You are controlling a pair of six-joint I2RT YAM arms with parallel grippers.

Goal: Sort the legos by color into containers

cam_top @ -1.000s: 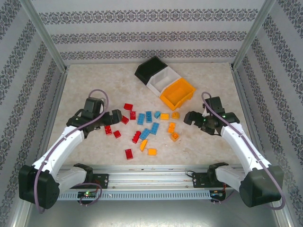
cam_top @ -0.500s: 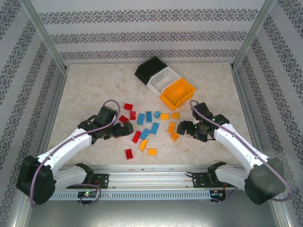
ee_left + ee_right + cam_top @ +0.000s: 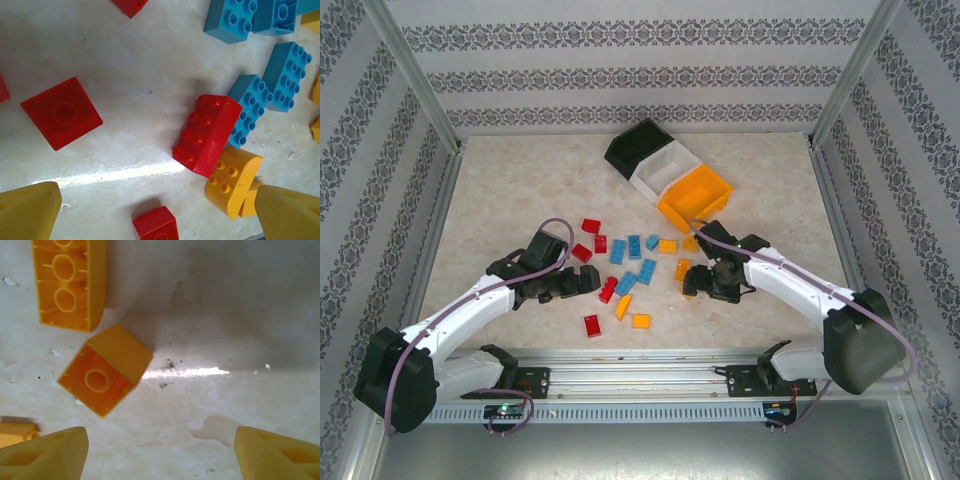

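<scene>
Hanging low over the worktop, the left jaws are spread wide and hold nothing. Their yellow fingertips frame a long red brick that touches a blue brick. The right jaws are spread and empty too, above a small orange brick that lies hollow side up, near a longer orange brick. I judge that each arm aims at the color on its own side. The legos lie scattered between the arms. The containers stand at the far side: black bin, white bin and orange bin, the last nearest the right arm.
</scene>
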